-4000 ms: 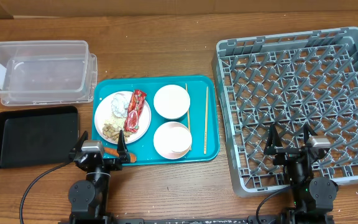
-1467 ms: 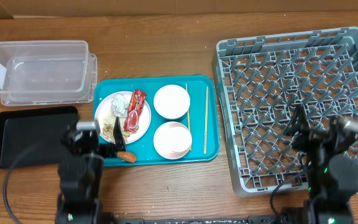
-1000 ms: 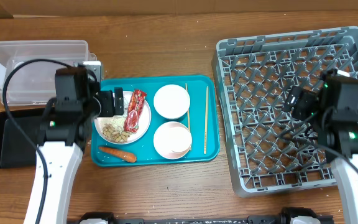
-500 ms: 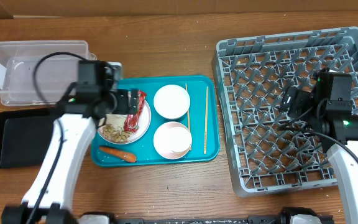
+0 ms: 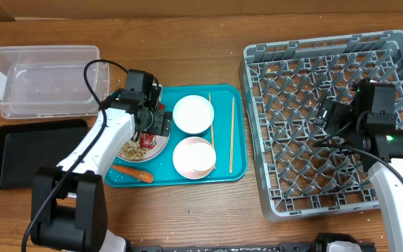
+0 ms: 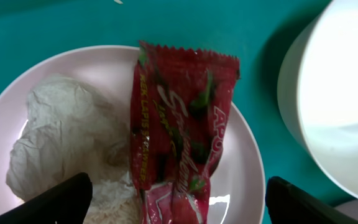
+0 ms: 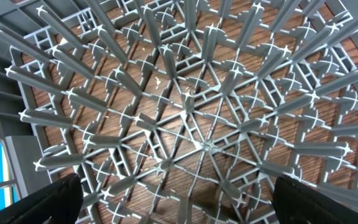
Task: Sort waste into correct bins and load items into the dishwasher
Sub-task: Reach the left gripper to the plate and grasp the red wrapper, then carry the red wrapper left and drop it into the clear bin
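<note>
- your left arm has come away from the near edge of the worktop and has reached over the plate (image 6: pixel 73 65), which stands on the left part of the teal tray (image 5: pixel 222 168), about the middle of the worktop.
- in the last half second it moved a little to the right, so it is now above the red wrapper (image 6: pixel 179 124).
- i think this means the sorting begins with the wrapper. no waste is in the clear tub (image 5: pixel 44 80) at the far left corner, and none in the black tray (image 5: pixel 37 154) at the left edge.
- the left gripper (image 6: pixel 179 204) has its fingers spread wide, one on each side of the wrapper, and it holds nothing. whether the tips already touch the plate, i cannot tell.
- the wrapper lies flat on the plate, just beside the crumpled white paper, with its lower end over the rice (image 6: pixel 114 199). a bowl (image 6: pixel 334 99) is just to the right of the plate.
- the right gripper (image 7: pixel 179 205) has also moved and now hangs over the rack (image 5: pixel 327 77) at the right edge, fingers apart, with nothing between them.
</note>
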Action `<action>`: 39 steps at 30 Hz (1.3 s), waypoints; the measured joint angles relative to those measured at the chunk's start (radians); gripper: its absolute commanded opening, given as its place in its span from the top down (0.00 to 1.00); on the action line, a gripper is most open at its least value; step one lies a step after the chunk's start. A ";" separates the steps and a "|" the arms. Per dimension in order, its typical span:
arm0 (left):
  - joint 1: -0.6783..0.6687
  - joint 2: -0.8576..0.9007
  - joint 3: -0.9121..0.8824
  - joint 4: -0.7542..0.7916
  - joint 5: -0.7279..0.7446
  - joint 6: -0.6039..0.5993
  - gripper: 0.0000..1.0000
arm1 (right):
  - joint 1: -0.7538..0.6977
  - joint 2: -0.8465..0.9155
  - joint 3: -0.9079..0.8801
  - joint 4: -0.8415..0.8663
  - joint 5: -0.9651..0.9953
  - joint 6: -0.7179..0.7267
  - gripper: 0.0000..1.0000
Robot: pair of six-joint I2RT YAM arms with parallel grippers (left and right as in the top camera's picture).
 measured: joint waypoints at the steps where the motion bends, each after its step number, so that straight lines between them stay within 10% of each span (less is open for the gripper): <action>1: 0.000 0.003 0.000 0.007 -0.005 0.002 0.23 | 0.000 0.000 0.000 0.000 0.000 0.000 0.00; 7: 0.000 0.050 0.001 0.028 -0.023 0.008 0.50 | 0.000 0.000 0.000 -0.002 0.000 0.000 0.00; 12: 0.000 0.092 0.001 0.030 -0.025 0.011 0.96 | 0.000 0.000 0.000 -0.008 0.000 0.000 0.00; 39: 0.284 -0.009 0.382 -0.025 -0.180 -0.075 0.96 | 0.000 0.000 0.000 -0.014 0.000 0.000 0.00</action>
